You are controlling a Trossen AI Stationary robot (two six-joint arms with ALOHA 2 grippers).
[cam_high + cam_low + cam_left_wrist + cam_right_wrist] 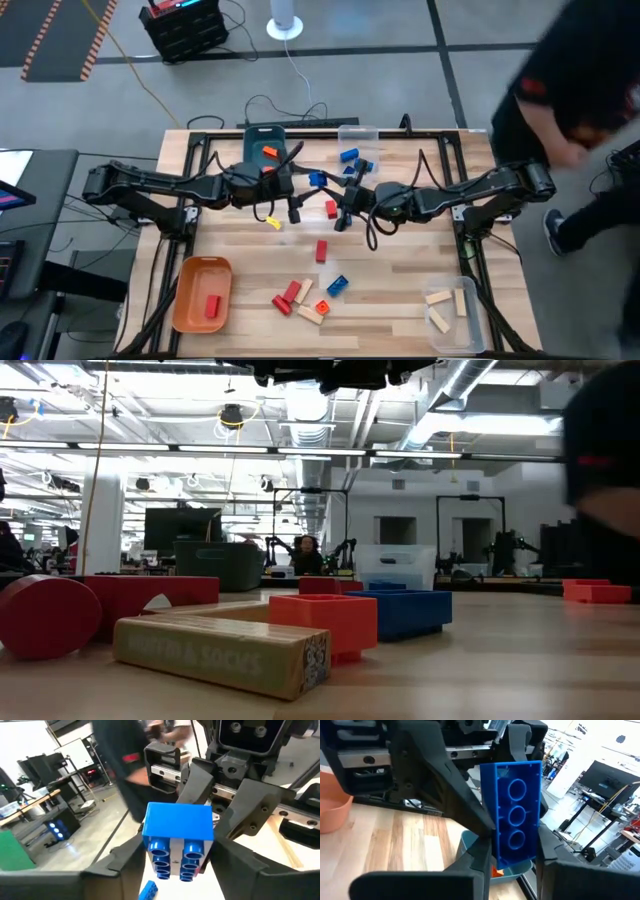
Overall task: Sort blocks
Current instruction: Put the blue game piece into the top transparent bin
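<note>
L gripper [177, 865] and R gripper [512, 860] meet mid-table, L opening and R clamped on one blue studded plastic block [178, 842], raised over the tabletop. Risk: both release or pull unevenly, so block drops or twists.

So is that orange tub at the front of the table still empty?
No. In the overhead view the orange tub at the table's front left already holds one red block.
</note>
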